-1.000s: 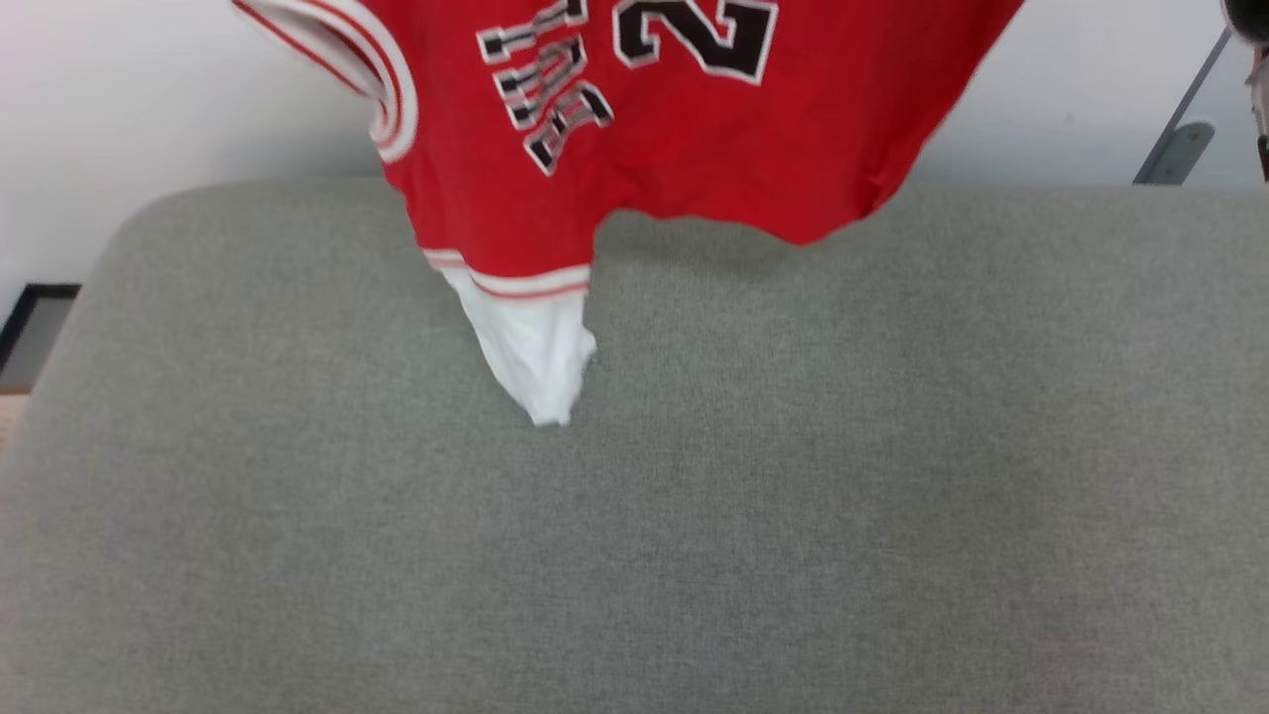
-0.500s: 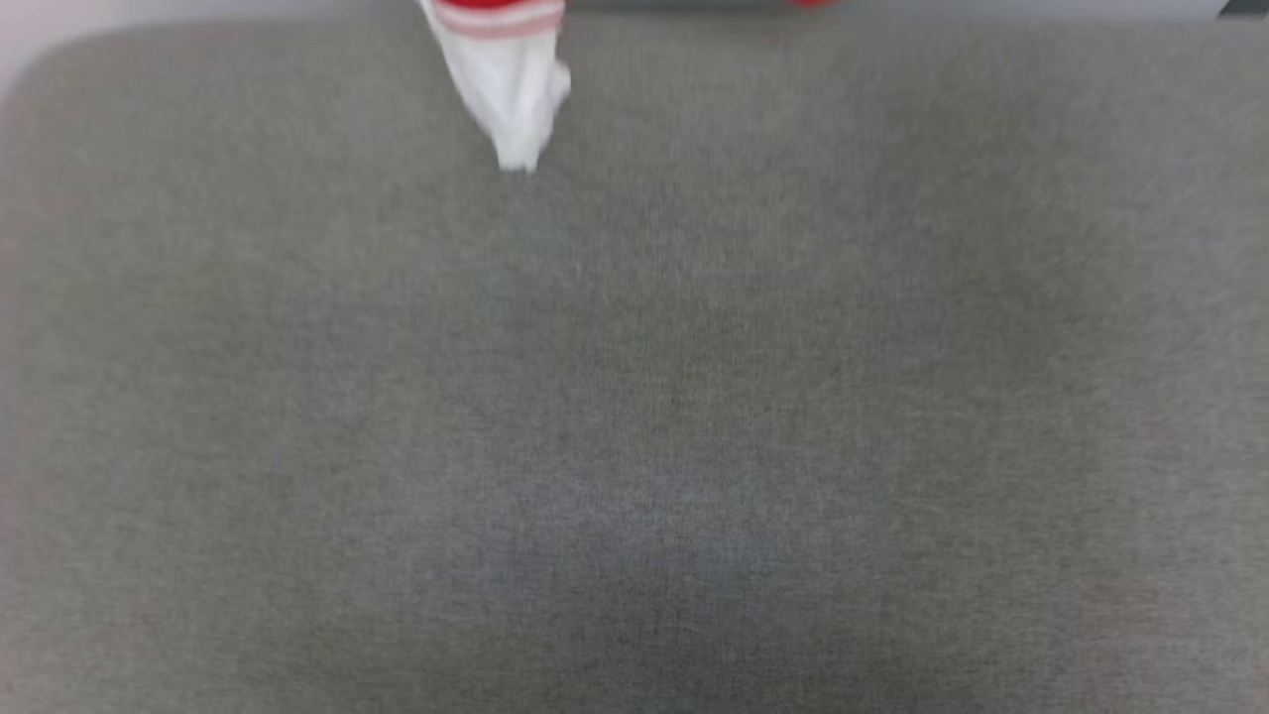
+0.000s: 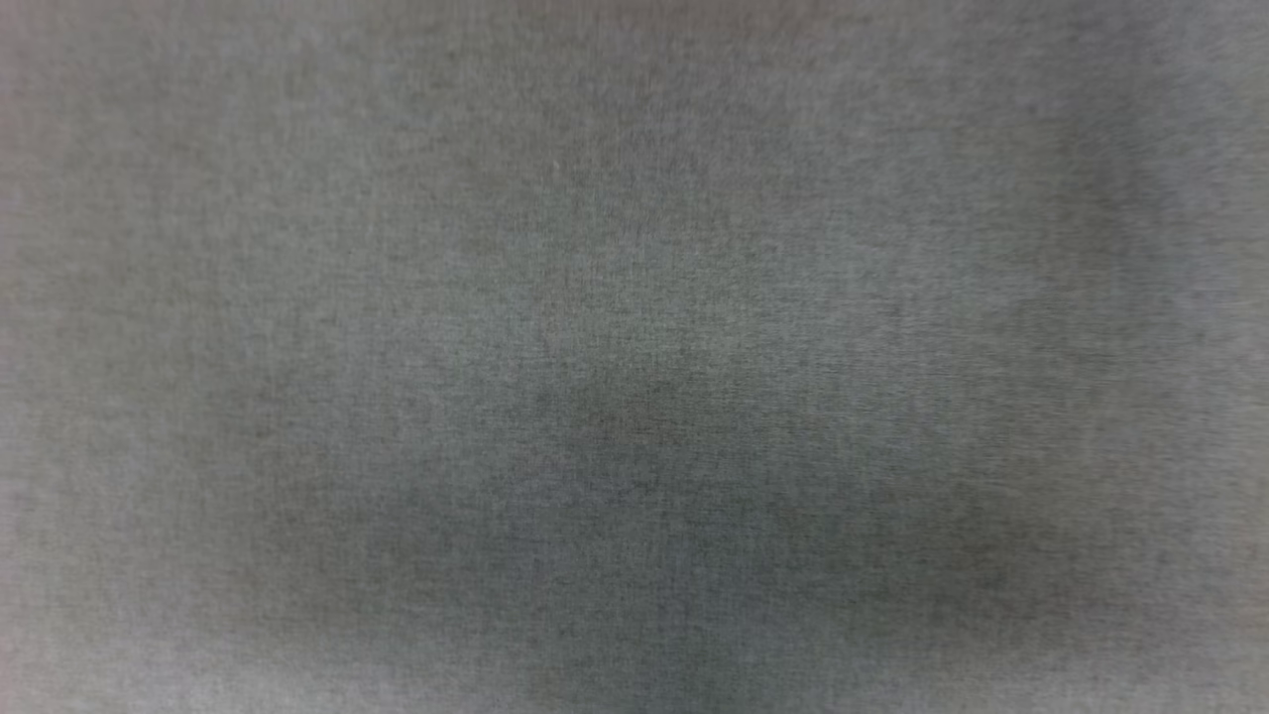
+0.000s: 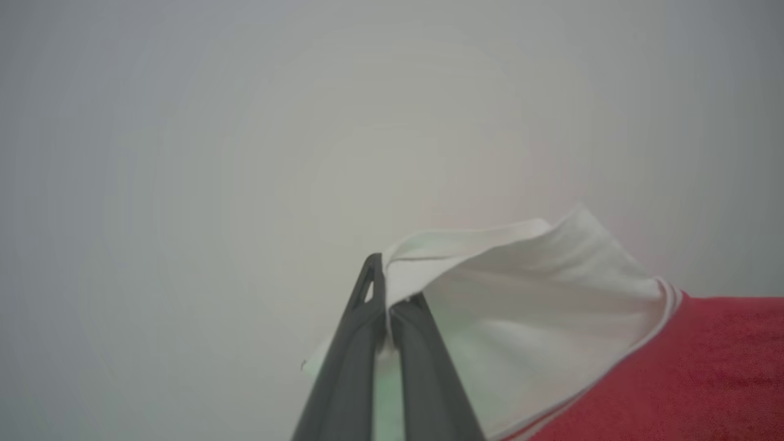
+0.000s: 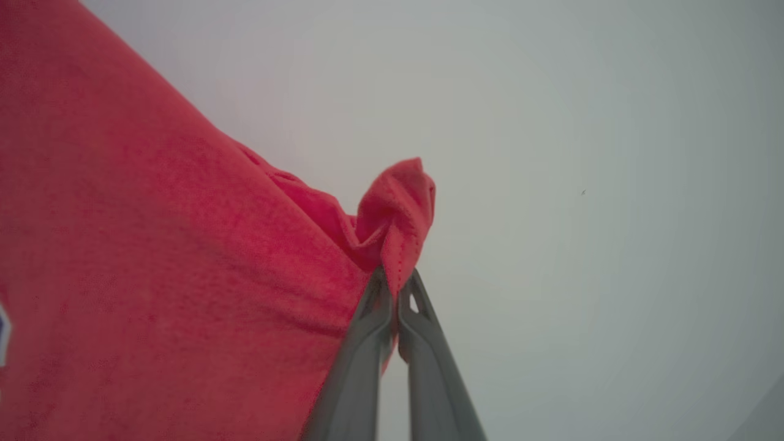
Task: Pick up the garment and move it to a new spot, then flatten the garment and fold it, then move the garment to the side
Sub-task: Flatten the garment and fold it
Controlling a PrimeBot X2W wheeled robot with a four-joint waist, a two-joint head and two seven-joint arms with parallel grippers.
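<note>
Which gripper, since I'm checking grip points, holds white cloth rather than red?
The left gripper: it is shut on the white sleeve of the garment, while the right gripper pinches a red edge.

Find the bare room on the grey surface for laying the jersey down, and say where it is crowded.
The grey fabric surface is bare across the head view, edge to edge, with a soft shadow low in the middle. Crowding is at the tools: the garment bunches where the left tool and right tool pinch it.
</note>
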